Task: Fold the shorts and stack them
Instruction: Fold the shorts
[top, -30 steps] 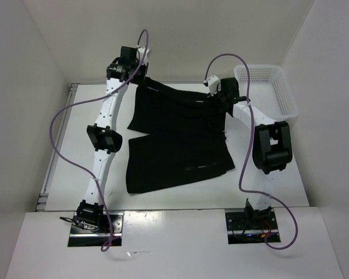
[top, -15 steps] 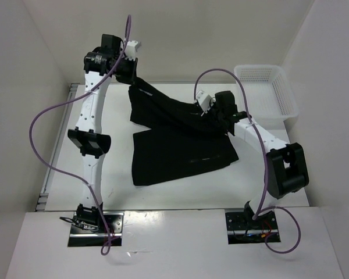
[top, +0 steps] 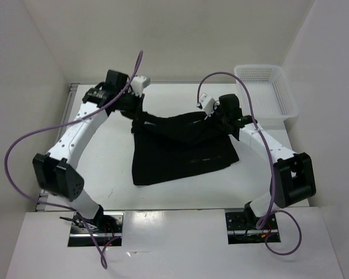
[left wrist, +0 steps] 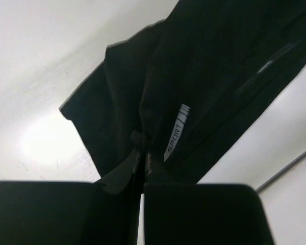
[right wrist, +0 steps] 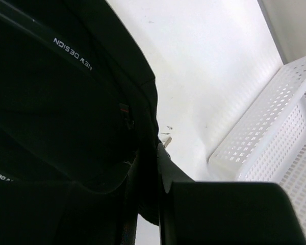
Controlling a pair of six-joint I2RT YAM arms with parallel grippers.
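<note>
Where the left gripper [left wrist: 142,176] meets the cloth, its jaws are pressed tight on a bunched edge of the shorts [left wrist: 209,76]. The fabric spreads away beyond the fingertips, and a small "SPORT" label [left wrist: 176,132] sits just past them. The right gripper [right wrist: 149,199] pinches another edge of the same garment, a thin fold caught between its narrowly parted jaws. The white mesh basket [right wrist: 275,132] stands off to that gripper's right, apart from the cloth. Seen from above, a raised ridge of black fabric runs between the two grippers, and the rest lies flat on the table [top: 104,168] on their near side.
</note>
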